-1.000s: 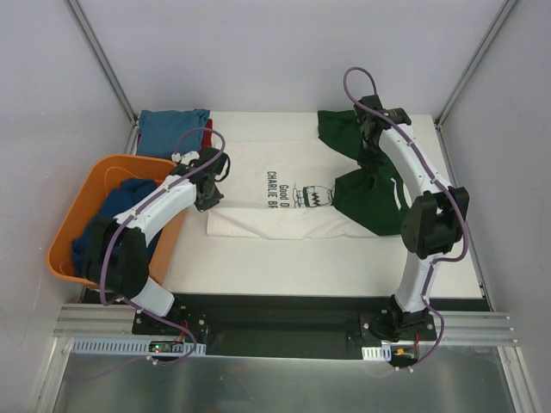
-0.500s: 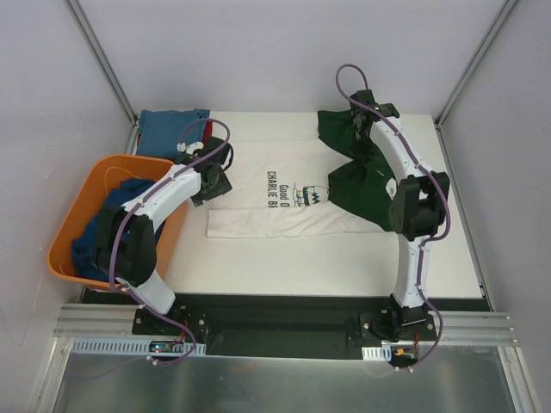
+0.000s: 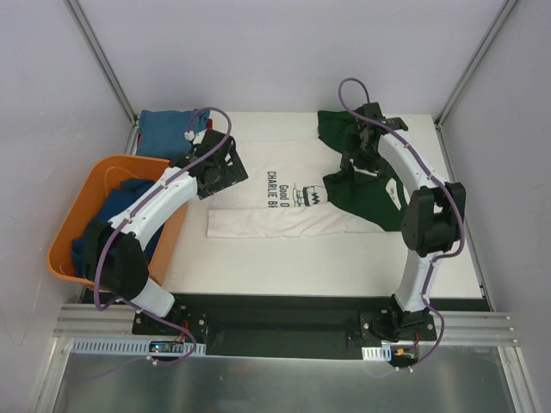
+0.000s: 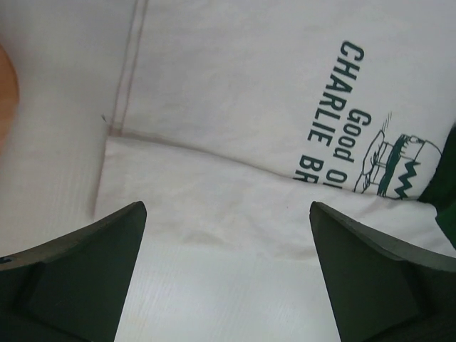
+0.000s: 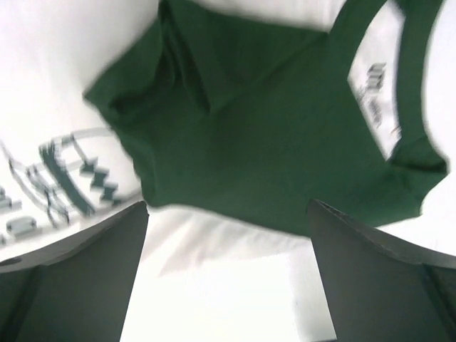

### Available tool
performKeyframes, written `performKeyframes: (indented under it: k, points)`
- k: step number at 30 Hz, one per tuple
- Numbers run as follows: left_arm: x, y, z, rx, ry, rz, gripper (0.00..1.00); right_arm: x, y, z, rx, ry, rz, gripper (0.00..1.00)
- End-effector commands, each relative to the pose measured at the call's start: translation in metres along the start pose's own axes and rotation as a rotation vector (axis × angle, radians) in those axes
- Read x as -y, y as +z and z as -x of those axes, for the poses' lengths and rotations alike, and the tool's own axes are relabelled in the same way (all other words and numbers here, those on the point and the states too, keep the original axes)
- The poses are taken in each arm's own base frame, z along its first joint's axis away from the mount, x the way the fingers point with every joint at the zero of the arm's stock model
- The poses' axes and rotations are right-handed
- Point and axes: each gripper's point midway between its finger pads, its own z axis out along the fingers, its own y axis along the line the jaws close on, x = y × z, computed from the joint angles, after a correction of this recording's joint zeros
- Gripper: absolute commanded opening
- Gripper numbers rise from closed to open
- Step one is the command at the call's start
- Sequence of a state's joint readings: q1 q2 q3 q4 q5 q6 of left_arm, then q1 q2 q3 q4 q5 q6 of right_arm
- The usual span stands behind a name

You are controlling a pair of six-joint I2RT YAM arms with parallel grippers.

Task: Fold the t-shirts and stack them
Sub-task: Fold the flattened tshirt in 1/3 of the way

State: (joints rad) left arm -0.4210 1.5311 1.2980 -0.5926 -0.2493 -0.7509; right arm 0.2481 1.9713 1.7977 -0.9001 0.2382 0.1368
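Two open-fingered grippers hover above your cream cloth t-shirt with dark green sleeves [image 3: 284, 219], partly folded mid-table, print up. Your left gripper [image 4: 224, 214] hangs over the shirt's left end, fingers apart and empty; your right gripper [image 5: 228, 210] hangs over a green sleeve [image 5: 249, 142], fingers equally apart. A blue cloth shirt [image 3: 129, 196] lies in the orange plastic basket [image 3: 110, 172].

White table [image 3: 301, 267], grey walls [image 3: 258, 52]
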Motion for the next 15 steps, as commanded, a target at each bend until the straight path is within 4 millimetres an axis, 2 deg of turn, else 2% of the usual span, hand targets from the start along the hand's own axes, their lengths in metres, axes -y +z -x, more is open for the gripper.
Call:
performKeyframes:
  k: [1, 2, 4, 5, 7, 8, 11, 15]
  points:
    - [0.017, 0.001, -0.038, -0.115, 0.036, -0.102, 0.99, -0.033, -0.023, -0.022, -0.023, -0.019, 0.276, 0.97]
    - [0.018, 0.004, -0.044, -0.137, 0.039, -0.106, 0.99, -0.035, -0.016, -0.031, -0.053, -0.019, 0.290, 0.97]
    - [0.018, 0.011, -0.060, -0.192, 0.041, -0.113, 0.99, -0.046, -0.011, -0.036, -0.087, -0.017, 0.339, 0.97]
    - [0.019, 0.013, -0.063, -0.199, 0.042, -0.116, 0.99, -0.049, -0.003, -0.039, -0.108, -0.019, 0.344, 0.97]
    - [0.014, 0.020, -0.076, -0.229, 0.041, -0.100, 0.99, -0.056, 0.005, -0.035, -0.108, -0.013, 0.364, 0.97]
    - [0.014, 0.023, -0.079, -0.234, 0.043, -0.103, 0.99, -0.056, 0.017, -0.035, -0.125, 0.003, 0.352, 0.97]
    - [0.007, 0.032, -0.092, -0.268, 0.036, -0.079, 0.99, -0.058, 0.035, -0.028, -0.134, 0.025, 0.337, 0.97]
    - [-0.008, 0.042, -0.109, -0.296, 0.031, -0.024, 0.99, -0.055, 0.063, -0.009, -0.086, 0.063, 0.283, 0.97]
